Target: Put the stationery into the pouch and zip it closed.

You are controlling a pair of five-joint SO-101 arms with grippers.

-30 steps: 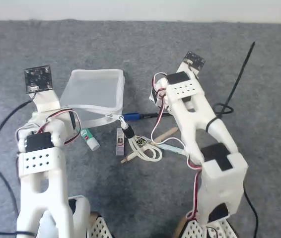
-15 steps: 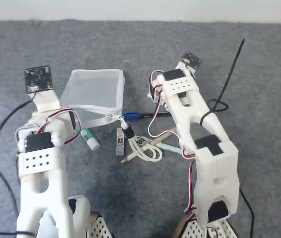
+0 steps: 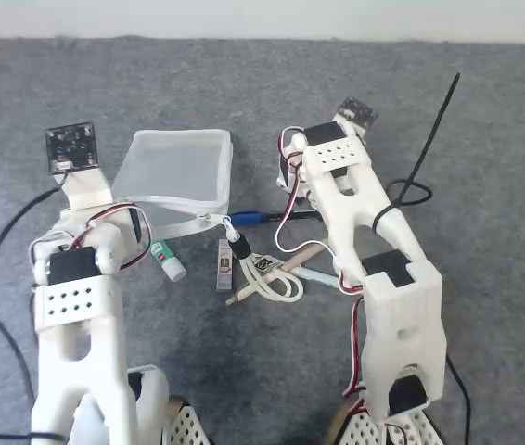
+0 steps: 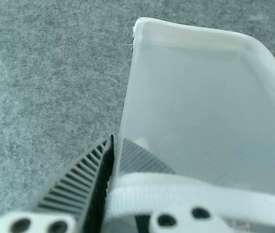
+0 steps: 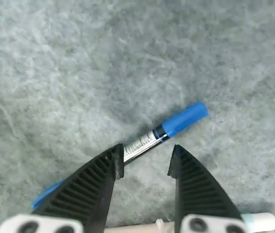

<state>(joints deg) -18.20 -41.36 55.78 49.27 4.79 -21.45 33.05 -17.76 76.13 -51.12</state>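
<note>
The pen [image 5: 169, 127] has a blue cap and a white label whose print I cannot read. My right jaws stand open astride its barrel. It lies on the grey surface [image 3: 504, 278], just at 3 o'clock from the pouch [image 3: 174, 171]. My left jaws are clamped on the pouch's zip edge, and I cannot tell what it holds. At 6 o'clock from it lie a green-labelled tube [image 3: 166, 260] and a small box [image 3: 224, 264].

Grey carpeted bench [image 3: 244, 93] with stationery near its middle.
A translucent pouch [image 3: 174, 171] lies toward the back left; in front of it, close together, lie a blue-capped pen [image 3: 255, 218], a green-and-white tube [image 3: 167, 260], a small brown bar [image 3: 225, 264] and a wooden stick [image 3: 283, 269].
</note>
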